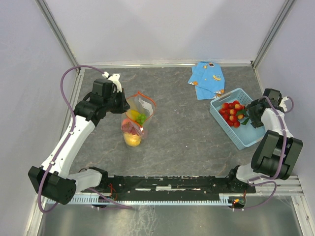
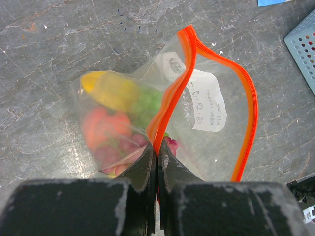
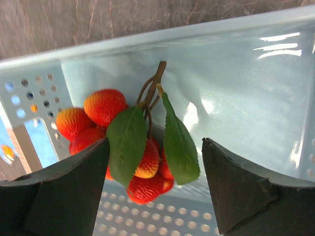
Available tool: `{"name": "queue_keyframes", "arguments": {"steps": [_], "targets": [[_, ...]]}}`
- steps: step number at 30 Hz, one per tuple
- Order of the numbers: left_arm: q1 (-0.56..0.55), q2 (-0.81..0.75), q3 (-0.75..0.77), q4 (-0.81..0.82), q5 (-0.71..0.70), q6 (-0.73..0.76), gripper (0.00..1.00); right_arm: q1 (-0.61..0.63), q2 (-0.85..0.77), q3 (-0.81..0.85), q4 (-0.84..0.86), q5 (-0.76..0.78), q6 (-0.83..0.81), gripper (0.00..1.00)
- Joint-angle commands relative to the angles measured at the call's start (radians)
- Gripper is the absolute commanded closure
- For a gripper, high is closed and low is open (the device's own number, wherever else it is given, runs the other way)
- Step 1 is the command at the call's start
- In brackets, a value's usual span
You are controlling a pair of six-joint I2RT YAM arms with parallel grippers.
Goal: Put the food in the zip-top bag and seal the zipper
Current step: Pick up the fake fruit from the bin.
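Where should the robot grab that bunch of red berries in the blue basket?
Probably around the clustered berries, from above: they lie between the open fingers of the right end effector, while the stem is thin and near the basket wall.

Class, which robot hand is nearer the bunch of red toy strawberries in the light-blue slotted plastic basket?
Right. The right hand, open, hangs over the bunch in the basket; the left hand is across the table, shut on the clear bag's orange-red zipper strip.

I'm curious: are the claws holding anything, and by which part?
Left gripper pinches the zip-top bag by its orange zipper. Right gripper, open, holds nothing.
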Motion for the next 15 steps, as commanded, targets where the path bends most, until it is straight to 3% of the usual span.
{"name": "queue_keyframes", "arguments": {"steps": [1, 5, 11, 15], "targets": [[0.004, -0.026, 0.005, 0.059, 0.025, 0.047, 0.97, -0.002, 0.032, 0.015, 0.020, 0.130, 0.303, 0.18], [0.004, -0.023, 0.005, 0.059, 0.026, 0.047, 0.97, -0.001, 0.075, 0.015, -0.002, 0.184, 0.429, 0.22], [0.005, -0.019, 0.005, 0.059, 0.027, 0.047, 0.97, -0.002, 0.191, 0.064, 0.001, 0.167, 0.481, 0.24], [0.006, -0.015, 0.005, 0.059, 0.027, 0.045, 0.97, -0.001, 0.294, 0.097, 0.006, 0.093, 0.514, 0.37]]}}
